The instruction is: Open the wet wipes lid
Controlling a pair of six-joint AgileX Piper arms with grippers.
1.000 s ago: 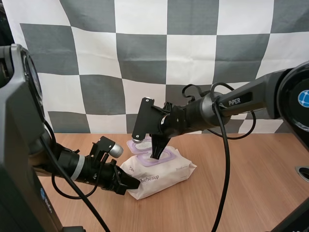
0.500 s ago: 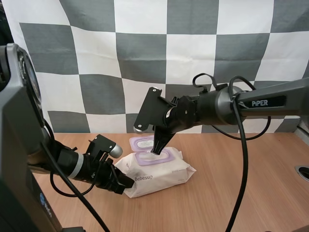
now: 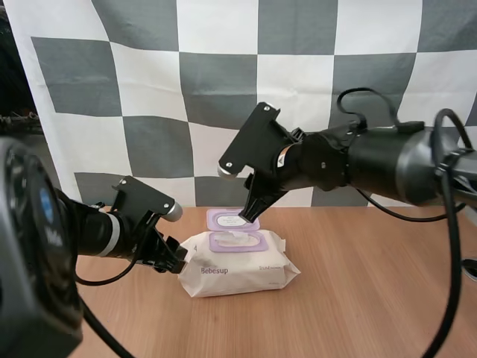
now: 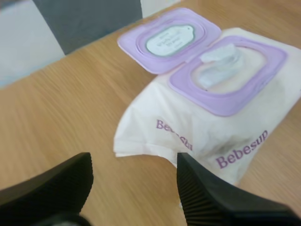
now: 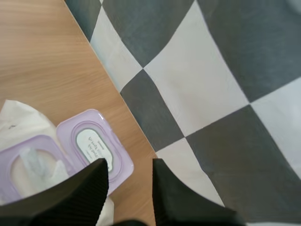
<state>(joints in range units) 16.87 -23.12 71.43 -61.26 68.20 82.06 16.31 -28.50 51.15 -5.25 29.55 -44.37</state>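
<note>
The pack (image 3: pixel 238 267) of wet wipes lies flat on the table (image 3: pixel 373 298), near the middle. Its purple lid (image 3: pixel 232 219) is already folded right back, lying flat behind the opening with a wipe (image 4: pixel 218 63) poking up. By the look of it, the job is done.

The right gripper (image 3: pixel 244 216) hovers well above the lid's far edge, fingers a little apart and holding nothing. The wrist view puts one fingertip (image 5: pixel 101 167) right over the lid's rim.

The left gripper (image 4: pixel 134 165) sits at the pack's end with its fingers wide apart and nothing between them. Whether it touches the pack, I cannot tell.

Here's the danger. That right fingertip is well above the rim now, but could snag it if it came back down, flipping the lid shut or dragging the pack. Nothing pins the pack down, and it looks soft and light, so a nudge from either arm could slide it. The hinge may also spring the lid partway closed.
</note>
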